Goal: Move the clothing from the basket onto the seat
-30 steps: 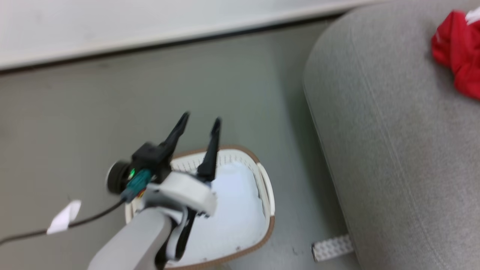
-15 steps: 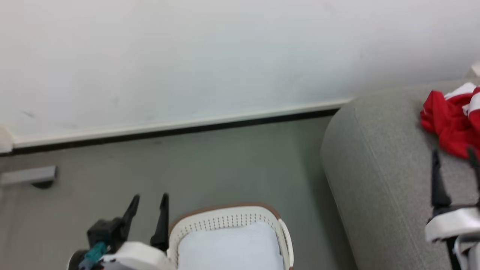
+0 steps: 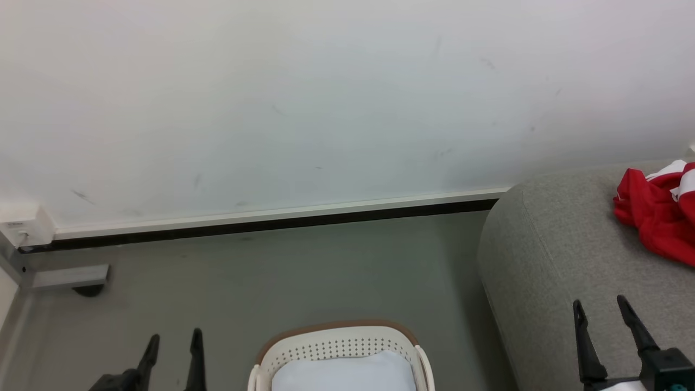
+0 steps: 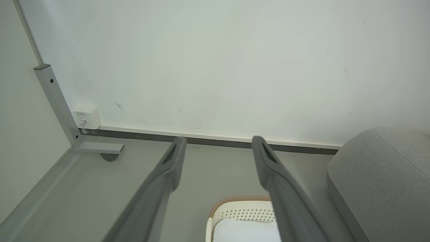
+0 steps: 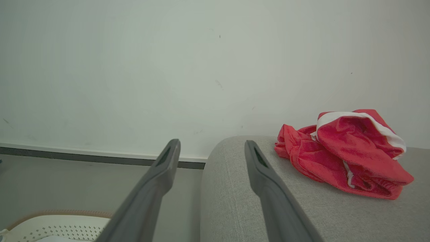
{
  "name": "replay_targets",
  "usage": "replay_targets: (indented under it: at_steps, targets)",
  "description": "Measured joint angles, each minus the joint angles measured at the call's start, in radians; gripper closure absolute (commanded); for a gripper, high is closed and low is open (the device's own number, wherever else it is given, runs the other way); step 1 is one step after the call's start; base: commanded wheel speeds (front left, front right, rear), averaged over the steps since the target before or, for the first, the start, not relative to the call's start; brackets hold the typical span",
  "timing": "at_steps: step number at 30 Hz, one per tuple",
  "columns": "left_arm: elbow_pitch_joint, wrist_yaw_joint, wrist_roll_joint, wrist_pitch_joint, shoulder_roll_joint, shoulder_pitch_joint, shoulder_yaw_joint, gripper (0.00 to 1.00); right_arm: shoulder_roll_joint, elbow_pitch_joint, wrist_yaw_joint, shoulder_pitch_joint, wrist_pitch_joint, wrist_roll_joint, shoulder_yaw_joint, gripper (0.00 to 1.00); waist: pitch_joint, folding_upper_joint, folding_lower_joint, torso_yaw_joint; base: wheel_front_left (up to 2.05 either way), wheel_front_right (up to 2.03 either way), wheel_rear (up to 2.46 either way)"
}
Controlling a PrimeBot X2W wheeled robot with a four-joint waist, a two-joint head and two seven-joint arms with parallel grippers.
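The red clothing with white trim lies crumpled on the grey seat at the right; the right wrist view shows the clothing on the seat too. The cream basket with its brown rim stands on the floor at the bottom middle, holding a pale pad. My left gripper is open, left of the basket, with nothing between its fingers. My right gripper is open over the seat's near part, short of the clothing. From the left wrist the basket shows between my fingers.
A white wall with a dark skirting strip runs behind the grey floor. A small white box and a grey metal foot sit at the far left by the wall.
The head camera has tilted up, so wall shows and the basket sank to the bottom edge. My left gripper left the basket for its left side. The right gripper came into view.
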Motion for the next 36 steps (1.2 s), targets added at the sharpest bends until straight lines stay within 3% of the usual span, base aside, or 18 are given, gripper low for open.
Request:
replay_targets:
  at_steps: [14, 36]
  targets:
    - [0.072, -0.113, 0.112, 0.0, -0.092, 0.024, 0.119, 0.0, 0.004, 0.04, 0.0, 0.065, 0.0, 0.074, 0.124, 0.0, -0.007, 0.0, 0.0002, 0.024, 0.0, 0.0, 0.0]
    - [0.136, -0.202, 0.207, 0.0, -0.165, 0.007, 0.222, 0.0, 0.003, 0.053, 0.0, 0.061, 0.0, 0.082, 0.143, 0.0, -0.002, -0.0001, 0.0002, 0.013, 0.0, 0.0, 0.0]
